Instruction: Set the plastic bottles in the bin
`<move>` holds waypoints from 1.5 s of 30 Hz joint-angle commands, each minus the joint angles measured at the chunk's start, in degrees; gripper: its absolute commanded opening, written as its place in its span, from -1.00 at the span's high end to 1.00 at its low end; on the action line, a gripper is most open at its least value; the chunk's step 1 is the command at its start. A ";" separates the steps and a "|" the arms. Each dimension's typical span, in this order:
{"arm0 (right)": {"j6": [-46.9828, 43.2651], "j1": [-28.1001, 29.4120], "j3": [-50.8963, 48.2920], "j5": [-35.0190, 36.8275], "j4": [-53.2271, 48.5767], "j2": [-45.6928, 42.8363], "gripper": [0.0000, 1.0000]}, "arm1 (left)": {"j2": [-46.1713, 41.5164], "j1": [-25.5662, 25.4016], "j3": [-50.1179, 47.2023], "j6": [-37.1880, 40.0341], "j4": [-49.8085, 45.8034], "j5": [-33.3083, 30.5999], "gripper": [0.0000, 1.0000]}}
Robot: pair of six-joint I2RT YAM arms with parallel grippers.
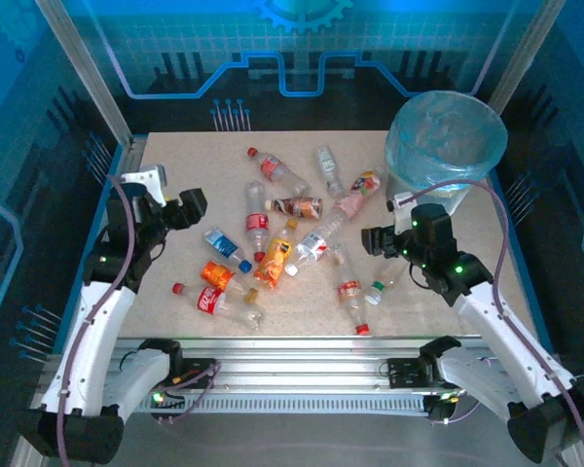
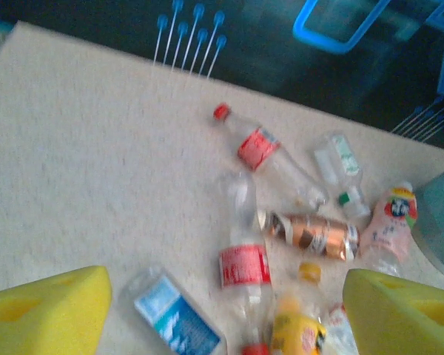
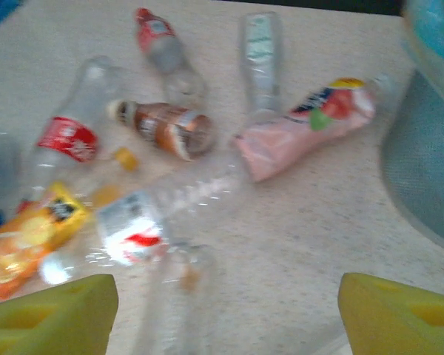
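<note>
Gripping these plastic bottles calls for care, I judge: they look empty, thin-walled and light, and several are crushed. They will likely dent under the fingers, skid on the table or roll away if pinched off-centre. The best hold seems to be across the labelled body, at right angles to its length.

They lie scattered over the middle of the table. The bin stands at the far right corner, lined with a light-blue bag.

The right gripper hangs over the right side of the scatter, its yellow fingers spread wide with nothing held. The crushed pink bottle lies on its far side, just beside the bin wall, and a clear bottle with a red-and-white label lies nearer. The left gripper is likewise wide open and empty at the left of the scatter, with a blue-labelled bottle close to its fingers.

In the centre the orange bottle and the brown-labelled bottle lie close among neighbours, so a descending finger could knock one aside. The bin's rim stands far higher than any bottle and must be cleared.
</note>
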 commanded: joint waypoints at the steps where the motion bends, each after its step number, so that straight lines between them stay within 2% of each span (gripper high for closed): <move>1: 2.72 4.93 5.60 -3.24 -7.77 0.30 -0.54 | -0.15 -0.37 1.88 -6.67 -13.87 2.39 -0.65; 6: 2.79 9.02 15.31 -2.70 -18.16 8.02 -0.45 | -0.07 -0.64 1.43 -7.86 -19.35 7.05 -0.62; 8: 3.84 10.26 19.26 -0.85 -22.95 11.56 -0.45 | 0.36 -1.08 1.11 -5.10 -20.19 9.80 -0.60; 14: 4.52 11.12 23.77 -2.76 -28.20 20.55 -0.53 | 2.77 -2.82 -0.67 0.29 -20.59 13.19 -0.58; 18: 5.53 11.21 24.55 -1.62 -27.37 26.77 -0.58 | 5.34 -6.43 -1.14 1.84 -18.79 13.78 -0.59; 21: 5.89 11.21 24.97 -2.00 -25.48 31.35 -0.60 | 7.72 -10.97 -1.66 3.80 -16.40 13.81 -0.61; 26: 5.57 11.08 25.92 -1.57 -23.26 38.07 -0.63 | 12.82 -19.10 -1.29 8.87 -12.17 14.15 -0.65; 31: 5.28 10.76 26.74 -1.57 -22.34 44.23 -0.65 | 15.25 -24.71 -0.92 14.56 -8.90 12.66 -0.69; 37: 5.76 10.68 26.18 -2.10 -20.30 48.04 -0.64 | 15.45 -27.63 -2.09 18.13 -5.60 11.84 -0.73; 45: 6.58 10.68 26.19 -2.95 -18.39 52.69 -0.67 | 17.10 -29.08 -2.82 18.47 -4.32 9.96 -0.75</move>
